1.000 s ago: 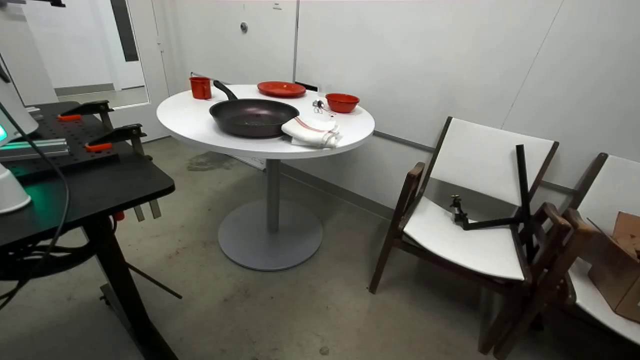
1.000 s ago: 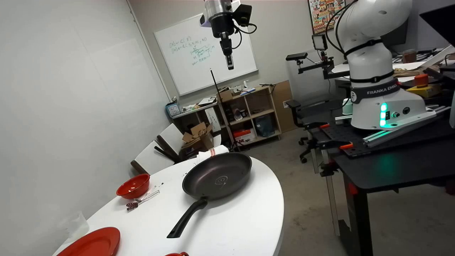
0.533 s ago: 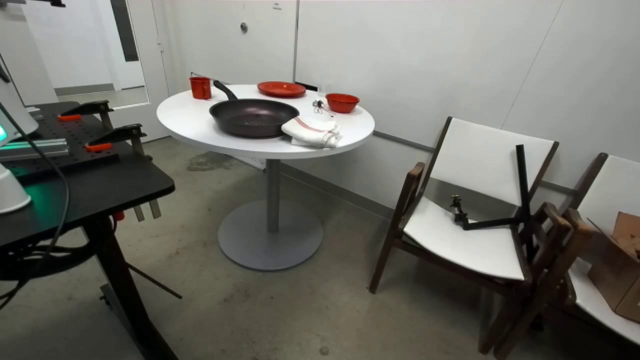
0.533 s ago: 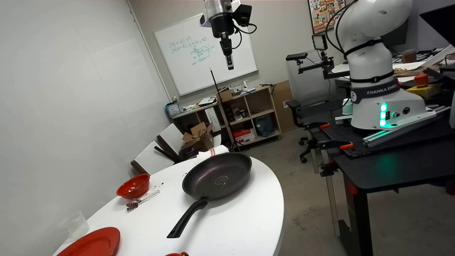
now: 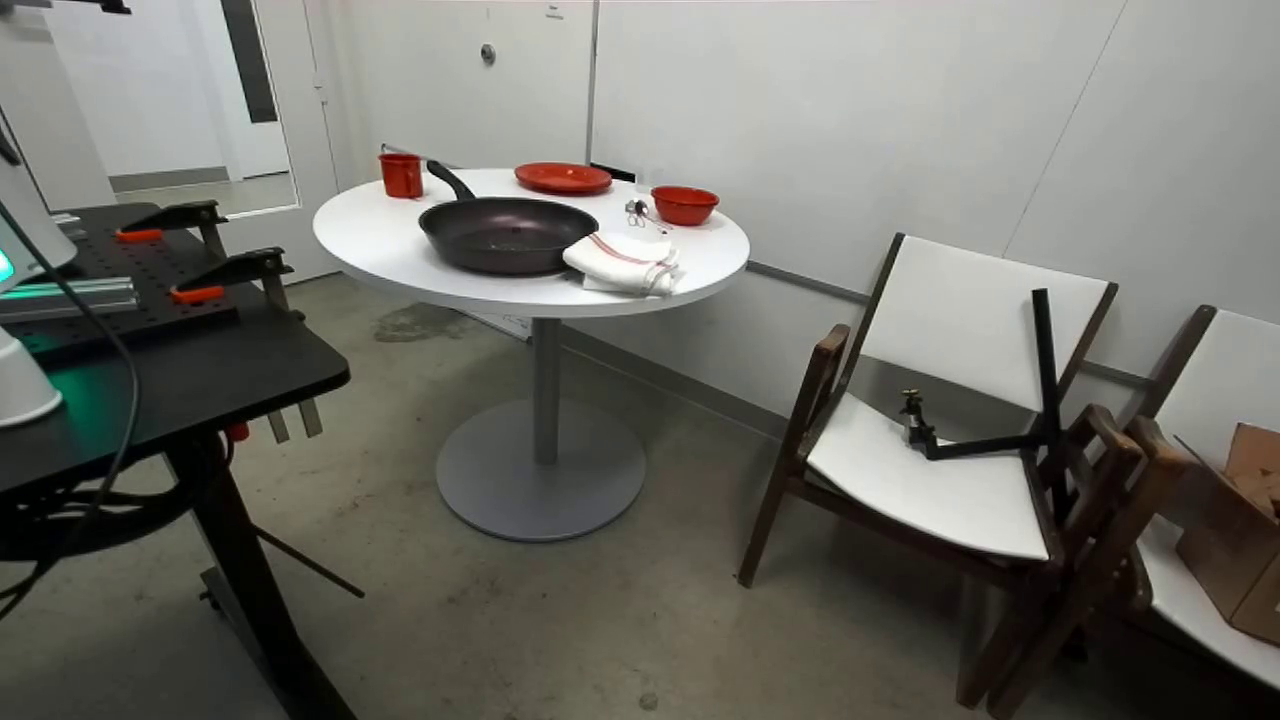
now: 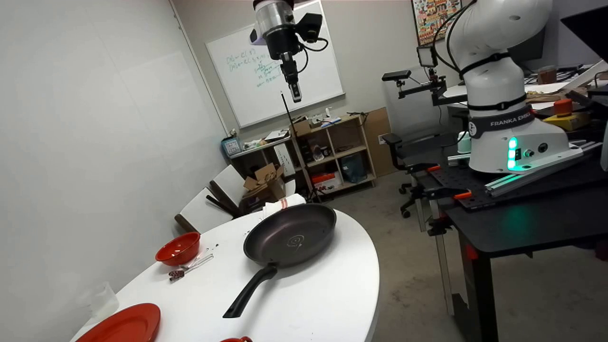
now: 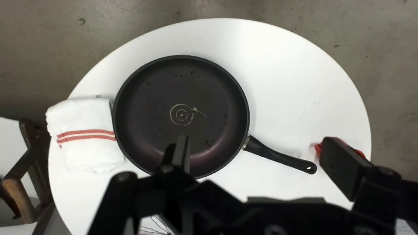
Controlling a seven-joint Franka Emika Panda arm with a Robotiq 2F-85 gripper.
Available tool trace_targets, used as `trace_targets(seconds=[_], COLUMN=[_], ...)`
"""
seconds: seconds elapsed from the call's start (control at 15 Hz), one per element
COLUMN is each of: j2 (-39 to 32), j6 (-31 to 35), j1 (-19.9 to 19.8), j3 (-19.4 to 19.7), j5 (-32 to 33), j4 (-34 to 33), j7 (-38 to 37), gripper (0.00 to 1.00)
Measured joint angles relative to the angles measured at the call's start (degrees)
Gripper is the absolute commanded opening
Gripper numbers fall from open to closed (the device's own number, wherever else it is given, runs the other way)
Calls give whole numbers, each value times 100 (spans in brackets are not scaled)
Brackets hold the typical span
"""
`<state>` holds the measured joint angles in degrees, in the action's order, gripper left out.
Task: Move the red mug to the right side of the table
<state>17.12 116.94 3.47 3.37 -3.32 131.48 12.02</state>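
Hovering gripper [image 7: 256, 140]: spread, nothing held
Red mug [image 5: 402, 176]: near tabletop [image 5: 370, 235] edge; prolly approach step, next gotta center over it

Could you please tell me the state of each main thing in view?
Gripper, open, holding nothing
Red mug, upright, inside hidden
Black pan, right way up, uncovered
White towel, folded
Red bowl, right way up
Red plate, lying flat
Base light, lit green
Cardboard box, open
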Motion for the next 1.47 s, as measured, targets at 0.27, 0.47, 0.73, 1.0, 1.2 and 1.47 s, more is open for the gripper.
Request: trace_targets(seconds=[0.27,0.47,0.73,1.0,1.2,1.47], j2=[-795,-1484,-2373,-3176,-3700,-4197], j6=[-166,-403,-897,-1538,-1935,-2151], j1=[133,224,397,689,938,1242], j3=[-326,-605,-962,-1231,-1374,-1496], j5=[6,84,610,1315,1776,2184], j4=[-636,-1225,-2061,-2893,-3437,-3895], j7=[0,-2,-3,58,287,553], gripper=[100,100,100,100,100,100])
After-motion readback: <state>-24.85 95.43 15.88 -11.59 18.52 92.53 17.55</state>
